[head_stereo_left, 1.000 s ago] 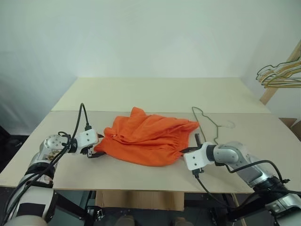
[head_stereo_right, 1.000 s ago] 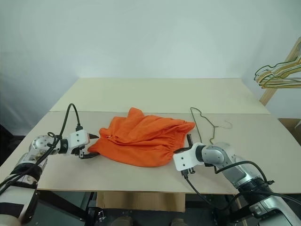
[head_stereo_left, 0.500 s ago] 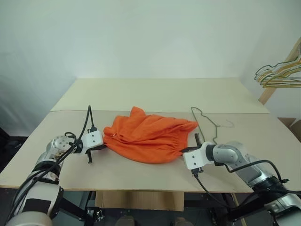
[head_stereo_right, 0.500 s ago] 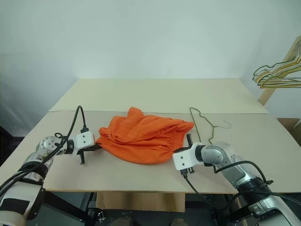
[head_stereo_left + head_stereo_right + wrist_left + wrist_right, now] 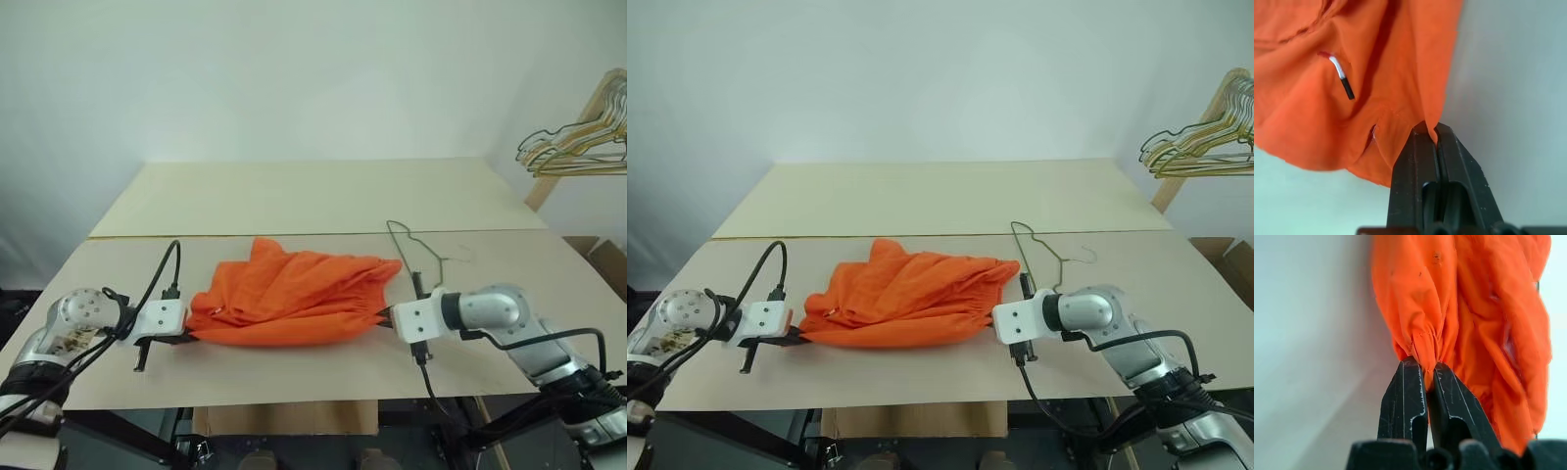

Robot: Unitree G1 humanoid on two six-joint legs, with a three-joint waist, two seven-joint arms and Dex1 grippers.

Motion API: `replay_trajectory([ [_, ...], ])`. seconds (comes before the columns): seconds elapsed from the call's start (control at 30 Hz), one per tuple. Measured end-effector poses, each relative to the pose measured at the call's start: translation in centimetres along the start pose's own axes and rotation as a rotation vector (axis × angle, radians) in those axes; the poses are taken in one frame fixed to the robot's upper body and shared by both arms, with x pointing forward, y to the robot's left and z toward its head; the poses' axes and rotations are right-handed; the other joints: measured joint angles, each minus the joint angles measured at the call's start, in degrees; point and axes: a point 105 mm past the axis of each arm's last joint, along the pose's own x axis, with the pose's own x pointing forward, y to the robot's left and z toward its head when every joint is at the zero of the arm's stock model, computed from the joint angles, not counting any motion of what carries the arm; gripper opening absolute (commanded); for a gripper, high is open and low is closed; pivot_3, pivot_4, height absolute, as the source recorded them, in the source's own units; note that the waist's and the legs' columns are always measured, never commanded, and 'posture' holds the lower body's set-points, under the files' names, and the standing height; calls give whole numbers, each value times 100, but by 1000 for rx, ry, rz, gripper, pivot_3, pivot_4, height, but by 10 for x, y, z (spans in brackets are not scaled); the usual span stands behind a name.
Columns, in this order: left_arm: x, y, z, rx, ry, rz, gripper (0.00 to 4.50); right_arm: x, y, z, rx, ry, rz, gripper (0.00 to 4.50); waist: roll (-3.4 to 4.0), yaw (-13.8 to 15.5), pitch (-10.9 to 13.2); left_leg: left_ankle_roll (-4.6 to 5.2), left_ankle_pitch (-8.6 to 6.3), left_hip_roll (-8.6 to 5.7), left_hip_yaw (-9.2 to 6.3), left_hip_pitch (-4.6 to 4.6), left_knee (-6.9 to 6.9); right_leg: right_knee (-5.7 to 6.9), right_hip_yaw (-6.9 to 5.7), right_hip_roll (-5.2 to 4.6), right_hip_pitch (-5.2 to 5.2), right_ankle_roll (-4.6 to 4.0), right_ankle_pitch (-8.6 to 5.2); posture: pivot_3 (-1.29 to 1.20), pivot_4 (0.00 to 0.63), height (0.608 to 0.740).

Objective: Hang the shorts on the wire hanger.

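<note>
The bright orange shorts [image 5: 289,299] lie stretched across the front of the table, held at both ends. My left gripper [image 5: 186,335] is shut on the left edge of the shorts [image 5: 1352,73], its fingertips [image 5: 1422,134] pinching the fabric. On the right end of the shorts [image 5: 1459,308] my right gripper [image 5: 384,315] is shut, with a gathered fold between its fingertips [image 5: 1410,367]. The thin dark wire hanger [image 5: 423,255] lies flat on the table just behind the right gripper, partly under the shorts' right corner.
A bunch of yellowish and dark wire hangers [image 5: 573,147] hangs on a wooden rack [image 5: 573,137] at the far right. The beige table [image 5: 313,196] has a seam across its middle and free room behind the shorts.
My left gripper has shut on the shorts' left edge and pulled back to the left. The shorts are now stretched out between both grippers. The camera has shifted a little.
</note>
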Motion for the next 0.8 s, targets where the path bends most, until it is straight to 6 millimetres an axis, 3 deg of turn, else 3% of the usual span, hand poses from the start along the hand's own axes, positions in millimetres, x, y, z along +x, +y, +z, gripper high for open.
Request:
replay_trajectory([
  [0.07, 13, 10, 15, -1, -72, 51, 26, 4, -21, 1, 6, -13, -60, 0, 0, 32, 0, 2, 2, 0, 0, 14, 0, 7, 0, 1, 8, 28, -17, 82, 0, 740],
  [0.13, 27, 34, 35, 25, -147, 160, 26, 8, -47, -1, 25, 0, -150, 0, -9, 71, 6, 2, 11, -1, -3, 6, 0, 13, 0, 4, 0, 30, -13, 77, 0, 740],
  [0.23, 28, 92, 58, 58, -154, 441, 26, 10, -97, -7, 86, 39, -363, 0, -17, 98, 11, -2, 14, -4, -11, -14, 0, 13, 0, 8, -16, -9, 16, 75, 0, 740],
  [0.33, -5, 161, 94, 109, -173, 855, 26, -11, -165, -8, 145, 69, -730, 0, -21, 110, 12, -18, 23, -9, -15, -70, 1, 22, 5, 4, -80, -9, 37, 68, 0, 740],
  [0.37, -28, 184, 114, 133, -214, 1019, 26, -29, -191, -3, 136, 76, -890, 0, -23, 122, 11, -36, 34, -12, -20, -115, 1, 23, 5, 0, -126, -7, 44, 65, 0, 740],
  [0.43, -76, 207, 146, 176, -303, 1284, 26, -67, -223, 4, 83, 96, -1152, 0, -23, 135, 10, -56, 45, -11, -27, -148, -5, 30, -2, -4, -150, -7, 47, 66, 0, 740],
  [0.53, -139, 207, 184, 260, -509, 1525, 26, -116, -241, 17, 37, 22, -1421, 0, -23, 131, 8, -77, 32, -17, -22, -176, -13, 16, -2, -16, -175, -3, 46, 64, 0, 740],
  [0.6, -161, 192, 208, 373, -632, 1574, 26, -130, -242, 26, 2, -36, -1477, 0, -23, 123, 8, -89, 26, -20, -10, -175, -13, 12, -2, -21, -175, 0, 45, 67, 0, 740],
  [0.7, -161, 174, 212, 462, -650, 1519, 26, -126, -230, 28, -14, -77, -1419, 0, -14, 92, -5, -61, 10, -20, -3, -161, -14, -14, -2, -21, -148, 13, 42, 65, 0, 740],
  [0.8, -130, 157, 183, 445, -566, 1398, 26, -96, -197, 13, -15, -51, -1230, 0, -12, 31, -9, -51, 4, -15, 2, -129, -10, -19, -3, -16, -107, 17, 41, 67, 0, 740],
])
